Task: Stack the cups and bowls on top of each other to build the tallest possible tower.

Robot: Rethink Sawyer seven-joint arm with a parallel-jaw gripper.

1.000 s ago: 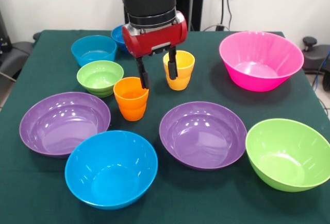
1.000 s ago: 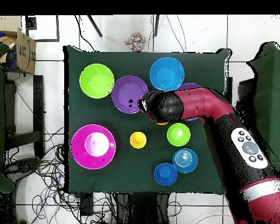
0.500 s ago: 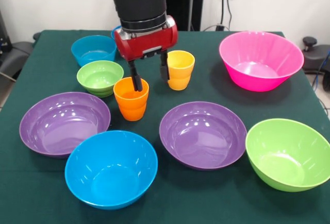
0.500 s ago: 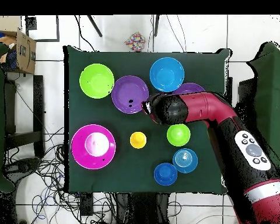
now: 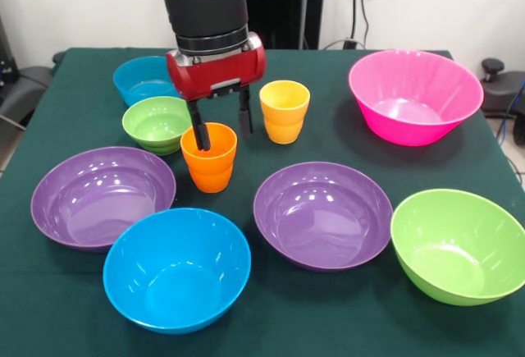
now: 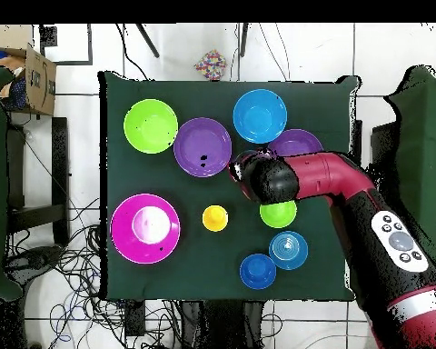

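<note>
The orange cup (image 5: 209, 157) stands upright on the green table (image 5: 344, 139), just in front of the small green bowl (image 5: 159, 123) and a little apart from the yellow cup (image 5: 284, 111); nothing is stacked yet. The gripper (image 5: 221, 127) hangs over the orange cup with its fingers spread and nothing in them: one fingertip sits down at the cup's rim on the side nearer the green bowl, seemingly inside the mouth, while the other finger hangs outside, toward the yellow cup. To grasp well, the fingers should probably straddle one wall of the cup, then close gently, since thin plastic can flex or pop free. The lift wants to be straight up, so the cup neither tips nor knocks the green bowl. The big purple bowl (image 5: 322, 213), blue bowl (image 5: 176, 268) and pink bowl (image 5: 414, 94) lie well clear
</note>
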